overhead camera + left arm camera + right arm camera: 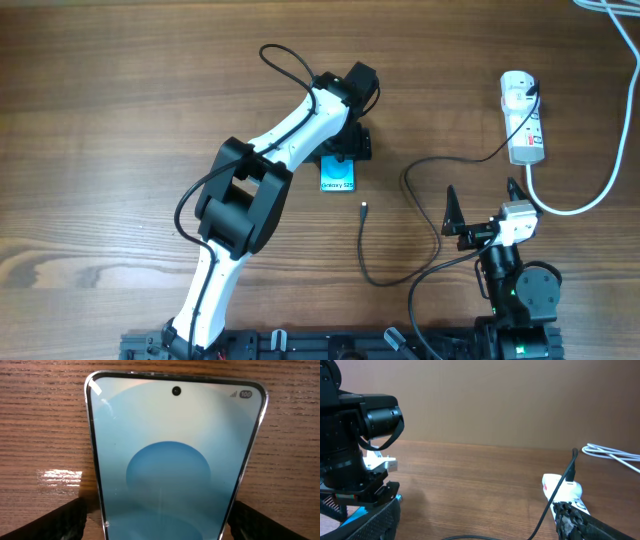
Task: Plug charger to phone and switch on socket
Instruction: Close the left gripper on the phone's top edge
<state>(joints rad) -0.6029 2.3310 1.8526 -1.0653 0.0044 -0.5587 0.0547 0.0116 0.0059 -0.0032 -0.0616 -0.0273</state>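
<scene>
The phone lies flat at the table's middle, teal screen up, with dark "Galaxy" text at its near end. My left gripper is over its far end. In the left wrist view the phone fills the frame and the open gripper has a finger on each side of it, with small gaps. The charger's connector tip lies loose just right of the phone. Its thin black cable loops to a plug in the white socket. My right gripper is open and empty, near the cable loop.
A thick white cord runs from the socket along the right edge. In the right wrist view the socket, the black cable, the white cord and the left arm show beyond the open gripper.
</scene>
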